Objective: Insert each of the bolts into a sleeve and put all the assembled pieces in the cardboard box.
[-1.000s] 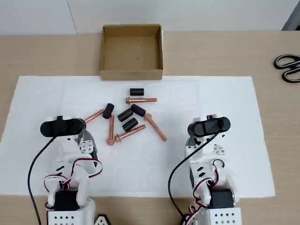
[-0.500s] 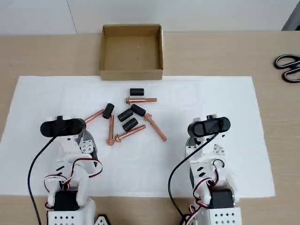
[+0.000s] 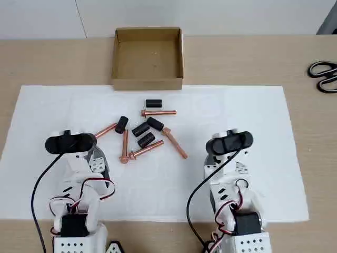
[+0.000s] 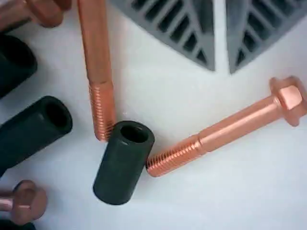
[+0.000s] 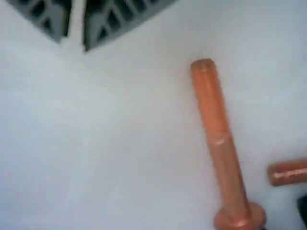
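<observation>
The right gripper shows two grey ribbed fingers drawn close, a thin slit between them, nothing held; on the white sheet a copper bolt lies flat, apart from the fingers, tip nearer them, flanged head farther; a second bolt's end lies near its shank, not touching.

A: Surface?
B: Light wood-grain table, edge to edge. A white sheet covers its near middle.
A: Behind it?
B: Pale wall along the far edge, with one thin seam slanting down it. Dark grey shape in the far right corner, unidentified.
A: Anything else? Light?
B: Black scissors at the right edge, off the sheet. Light is even and shadows are faint.
</observation>
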